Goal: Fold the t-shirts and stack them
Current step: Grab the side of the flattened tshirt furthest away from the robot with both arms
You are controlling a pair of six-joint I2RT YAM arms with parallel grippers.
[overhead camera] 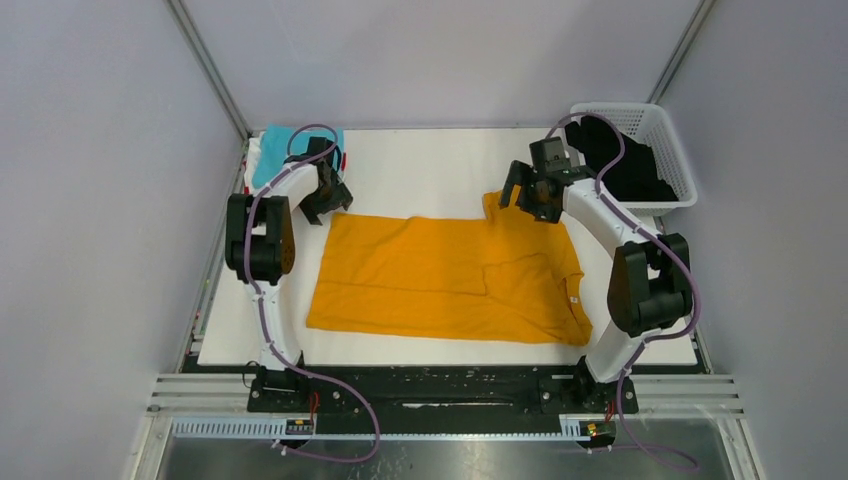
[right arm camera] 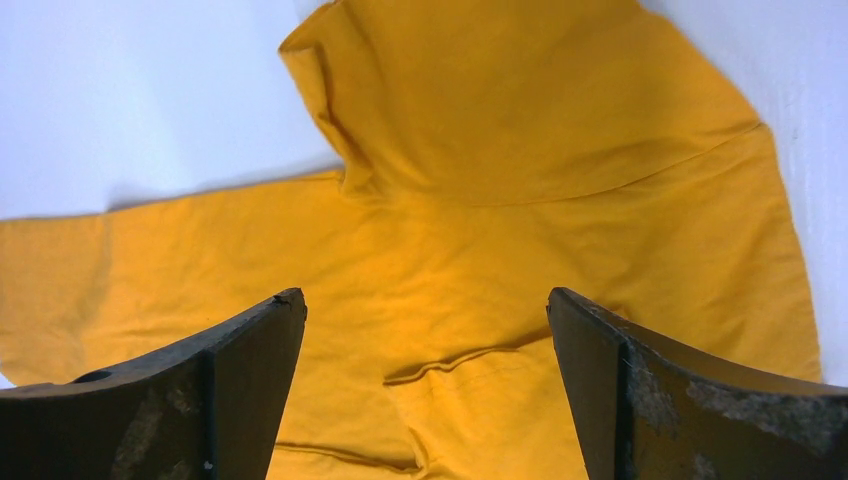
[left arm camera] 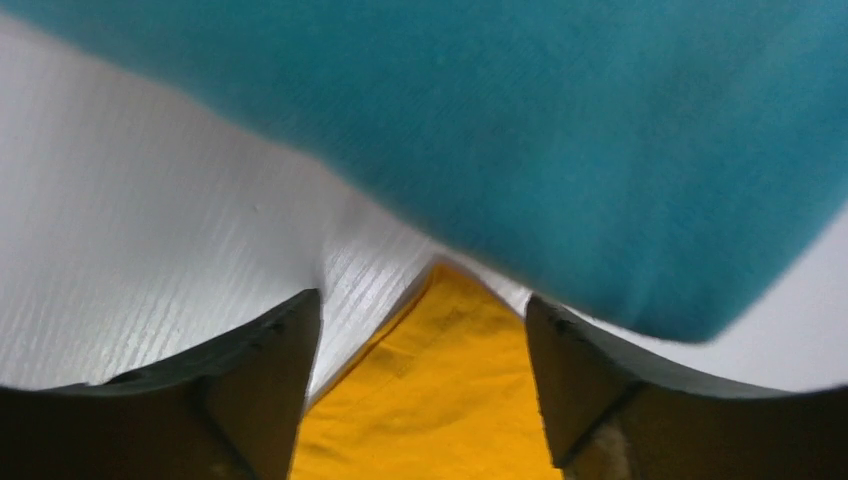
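A mustard-orange t-shirt (overhead camera: 450,280) lies on the white table with its near side folded in, one sleeve (overhead camera: 497,210) sticking out at its far right. A folded turquoise t-shirt (overhead camera: 285,148) sits at the far left corner on a stack with white and red edges. My left gripper (overhead camera: 325,205) is open and empty over the orange shirt's far left corner (left arm camera: 440,390), the turquoise shirt (left arm camera: 560,140) just beyond. My right gripper (overhead camera: 532,205) is open and empty above the orange shirt (right arm camera: 480,260), close to its sleeve (right arm camera: 330,70).
A white lattice basket (overhead camera: 672,150) holding dark cloth (overhead camera: 620,160) stands at the far right, on the table's corner. The white table board (overhead camera: 430,165) ends at a black rail near the arm bases.
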